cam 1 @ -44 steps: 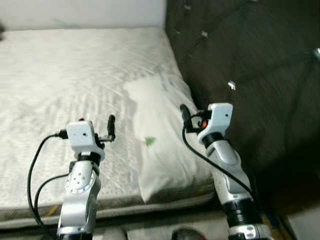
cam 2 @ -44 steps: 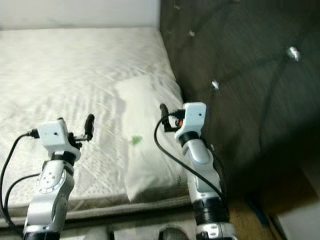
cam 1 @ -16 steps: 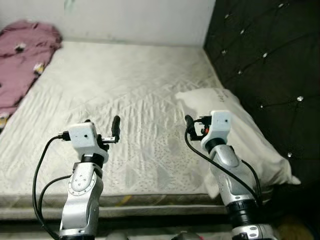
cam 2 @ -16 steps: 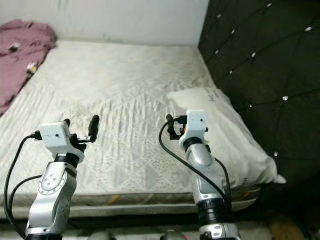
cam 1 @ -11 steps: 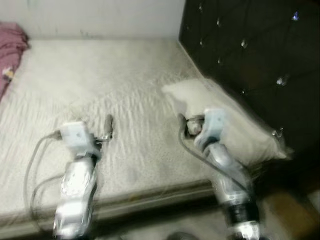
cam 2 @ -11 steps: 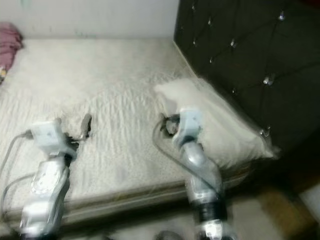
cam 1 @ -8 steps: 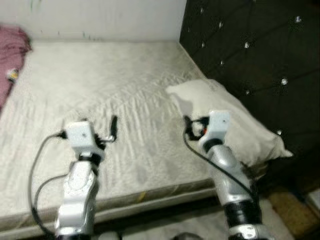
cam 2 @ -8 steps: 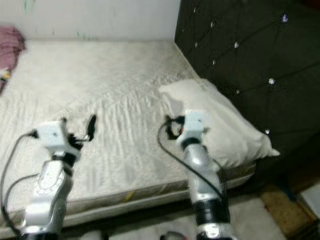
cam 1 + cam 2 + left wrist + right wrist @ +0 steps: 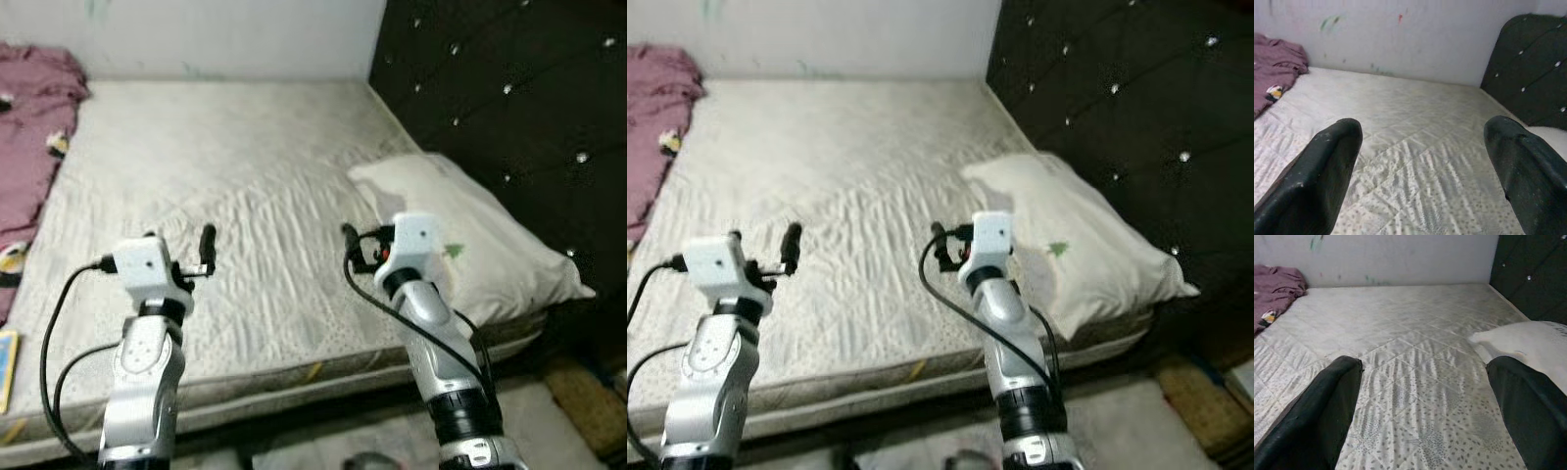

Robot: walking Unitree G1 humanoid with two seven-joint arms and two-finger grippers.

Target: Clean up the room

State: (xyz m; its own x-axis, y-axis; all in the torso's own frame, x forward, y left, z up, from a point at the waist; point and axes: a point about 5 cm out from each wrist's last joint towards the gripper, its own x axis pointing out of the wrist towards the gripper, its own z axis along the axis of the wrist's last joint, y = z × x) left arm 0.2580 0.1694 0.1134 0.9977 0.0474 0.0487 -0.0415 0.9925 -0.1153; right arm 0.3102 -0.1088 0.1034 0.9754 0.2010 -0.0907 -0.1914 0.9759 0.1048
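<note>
A white quilted mattress [image 9: 225, 166] lies before me. On its right side rests a white pillow [image 9: 470, 235] with a small green mark, up against a dark tufted headboard [image 9: 509, 88]. A crumpled purple blanket [image 9: 29, 127] lies on the bed's far left, also seen as the purple blanket [image 9: 1273, 73] in the left wrist view. My left gripper [image 9: 178, 241] hovers open over the mattress's near left part. My right gripper [image 9: 364, 245] hovers open just left of the pillow [image 9: 1528, 342]. Nothing is between the fingers [image 9: 1317, 181] of either one.
A pale wall [image 9: 225, 34] stands behind the bed. A flat yellow and blue item [image 9: 4, 357] lies at the bed's near left edge. Brown floor [image 9: 583, 392] and a white object [image 9: 1239, 377] lie at the bed's right foot corner.
The whole picture has swung as the camera moved, bringing the purple blanket in at the left. Both arms hold the same raised pose with fingers apart.
</note>
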